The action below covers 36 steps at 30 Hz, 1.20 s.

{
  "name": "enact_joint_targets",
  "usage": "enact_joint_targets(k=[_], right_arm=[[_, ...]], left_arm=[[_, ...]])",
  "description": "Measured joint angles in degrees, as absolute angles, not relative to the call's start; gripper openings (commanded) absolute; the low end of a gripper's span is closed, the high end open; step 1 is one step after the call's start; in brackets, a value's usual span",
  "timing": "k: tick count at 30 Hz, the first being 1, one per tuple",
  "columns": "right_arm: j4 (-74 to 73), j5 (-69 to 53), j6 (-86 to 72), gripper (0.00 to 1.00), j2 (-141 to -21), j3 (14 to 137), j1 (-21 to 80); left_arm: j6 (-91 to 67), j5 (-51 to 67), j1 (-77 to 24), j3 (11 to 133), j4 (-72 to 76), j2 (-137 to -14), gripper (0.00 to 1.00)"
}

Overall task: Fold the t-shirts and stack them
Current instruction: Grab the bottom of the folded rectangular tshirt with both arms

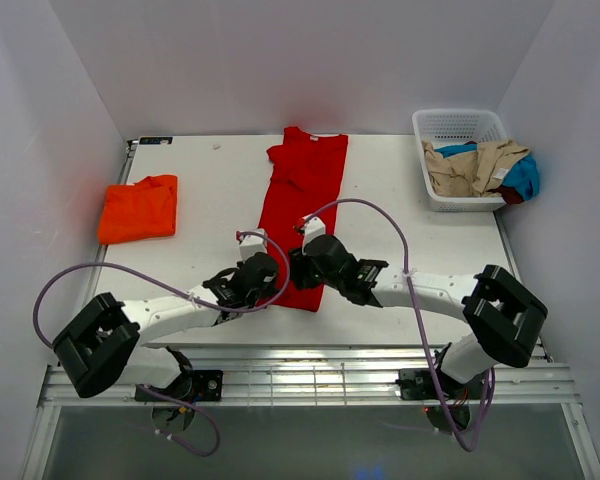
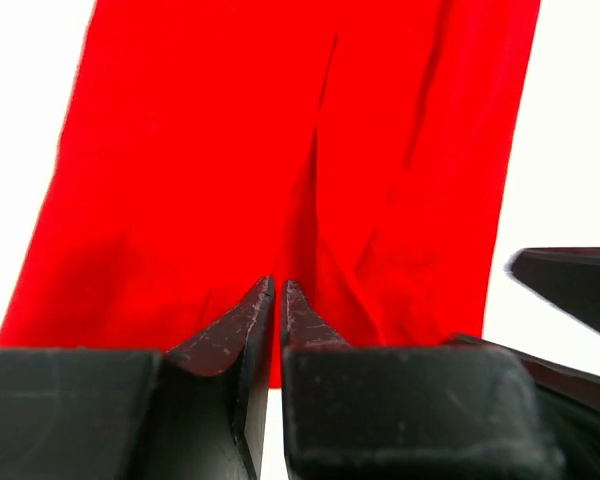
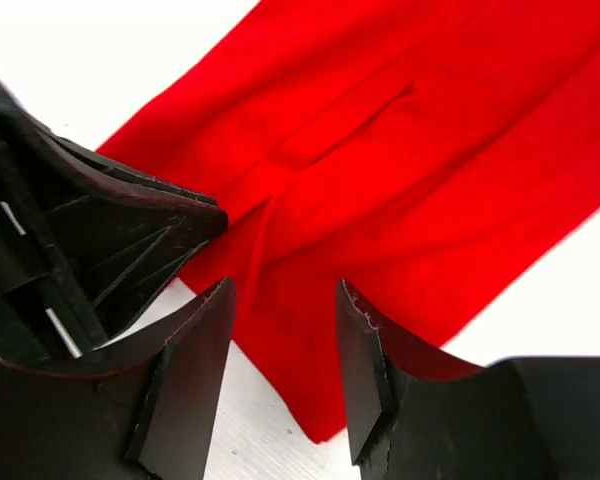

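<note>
Before the near hem of the red t-shirt (image 1: 305, 190) is lifted, both corners should be pinched evenly: left jaws near-shut, hold cannot be told; right jaws half-open, empty.

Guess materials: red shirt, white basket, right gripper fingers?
Red shirt: soft matte cloth, probably cotton knit; it wrinkles and lies limp. Basket: white plastic, moulded lattice walls. Right gripper fingers: black hard plastic by the look, matte, scuffed edges.
</note>
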State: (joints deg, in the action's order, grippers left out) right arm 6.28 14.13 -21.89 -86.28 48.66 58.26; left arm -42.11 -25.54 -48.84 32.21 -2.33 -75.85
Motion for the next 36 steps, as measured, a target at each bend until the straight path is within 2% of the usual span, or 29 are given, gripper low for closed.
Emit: enact_joint_targets(k=[9, 11, 12, 16, 18, 36], right_arm=[[9.3, 8.6, -23.1, 0.50, -91.9, 49.4, 59.3], [9.5, 8.2, -23.5, 0.47, -93.1, 49.4, 59.8], [9.4, 8.1, -23.6, 0.38, -93.7, 49.4, 60.0], [9.4, 8.2, -24.1, 0.13, -94.3, 49.5, 60.9], [9.4, 8.2, -24.1, 0.09, -94.3, 49.8, 61.1], [10.3, 5.7, -24.3, 0.08, -97.8, 53.3, 62.3]], left_arm=[[-48.0, -27.5, -49.7, 26.9, -7.9, -69.4, 0.16], [-49.0, -27.4, -50.0, 25.9, -8.8, -69.4, 0.15], [-49.5, -27.3, -50.1, 25.6, -9.3, -69.4, 0.15], [-50.4, -27.0, -50.8, 24.8, -9.0, -69.4, 0.15], [-50.6, -26.7, -50.9, 24.6, -8.4, -69.4, 0.15], [-53.9, -25.1, -55.7, 24.1, -9.5, -68.1, 0.11]])
